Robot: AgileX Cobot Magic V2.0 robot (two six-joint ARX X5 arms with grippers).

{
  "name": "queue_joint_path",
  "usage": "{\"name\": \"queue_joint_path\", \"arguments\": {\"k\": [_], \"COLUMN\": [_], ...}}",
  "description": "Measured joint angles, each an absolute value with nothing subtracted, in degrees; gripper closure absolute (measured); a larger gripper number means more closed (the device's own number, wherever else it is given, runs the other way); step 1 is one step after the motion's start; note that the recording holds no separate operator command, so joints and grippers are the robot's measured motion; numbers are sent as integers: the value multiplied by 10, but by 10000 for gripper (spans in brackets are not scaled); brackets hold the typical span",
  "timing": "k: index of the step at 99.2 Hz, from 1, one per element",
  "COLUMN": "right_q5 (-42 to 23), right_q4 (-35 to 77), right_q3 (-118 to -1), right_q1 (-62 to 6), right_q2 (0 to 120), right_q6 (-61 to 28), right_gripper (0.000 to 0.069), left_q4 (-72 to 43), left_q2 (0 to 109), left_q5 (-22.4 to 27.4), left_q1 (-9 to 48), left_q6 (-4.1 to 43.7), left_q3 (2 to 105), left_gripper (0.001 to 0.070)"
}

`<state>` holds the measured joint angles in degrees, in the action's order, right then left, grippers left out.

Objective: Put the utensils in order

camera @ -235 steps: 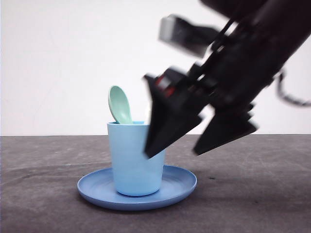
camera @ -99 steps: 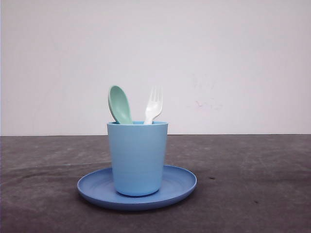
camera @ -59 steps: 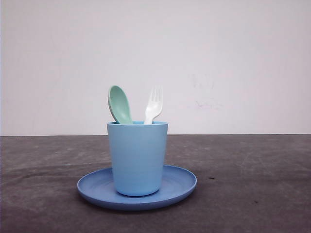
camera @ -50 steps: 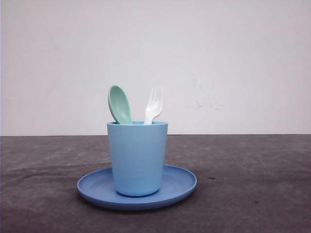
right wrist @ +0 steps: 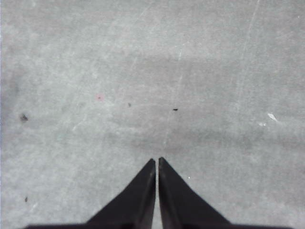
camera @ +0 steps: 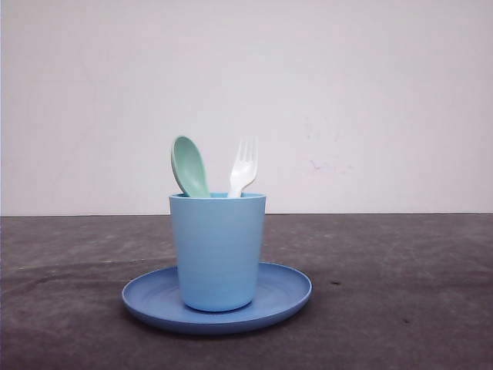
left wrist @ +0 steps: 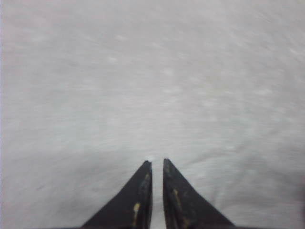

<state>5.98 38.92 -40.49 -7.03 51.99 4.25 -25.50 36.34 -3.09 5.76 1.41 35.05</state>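
A pale mint-green spoon (camera: 189,166) and a white fork (camera: 243,167) stand upright in a light blue cup (camera: 218,250), heads poking above its rim. The cup rests in the middle of a blue round plate (camera: 285,293) on the dark table. In the left wrist view my left gripper (left wrist: 157,162) is shut over bare grey surface, with nothing between its fingers. My right gripper (right wrist: 157,160) is likewise shut above the bare tabletop in the right wrist view, holding nothing.
A white wall rises behind the table's far edge (camera: 385,214). Dark grey tabletop (camera: 400,293) stretches to both sides of the plate. Small dark specks (right wrist: 175,109) mark the table surface under the right gripper.
The right arm, which was by the cup 2.4 s ago, has left the front view. The fork now stands in the cup beside the spoon. Nothing on the table has moved over the last second.
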Motion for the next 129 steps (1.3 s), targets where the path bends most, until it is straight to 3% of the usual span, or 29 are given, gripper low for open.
{"name": "queue_joint_path", "arguments": {"k": [21,55,129], "right_q5": [60,60,60], "right_q4": [389,389,333], "right_q3": [-405,-405,-405], "right_q1": [-70,-70,-70], "right_q2": [520,520,520], "right_q6": [43,43,43], "right_gripper": [683,683,683], "left_q4": [-203,-154,-106], "left_q2": [217,38,3], "left_q5": [-30,-14,-6], "left_q1": [13,10,10], "left_q6": [16,24,43], "left_q3": [214,51,18], "left_gripper": [695,695,696]}}
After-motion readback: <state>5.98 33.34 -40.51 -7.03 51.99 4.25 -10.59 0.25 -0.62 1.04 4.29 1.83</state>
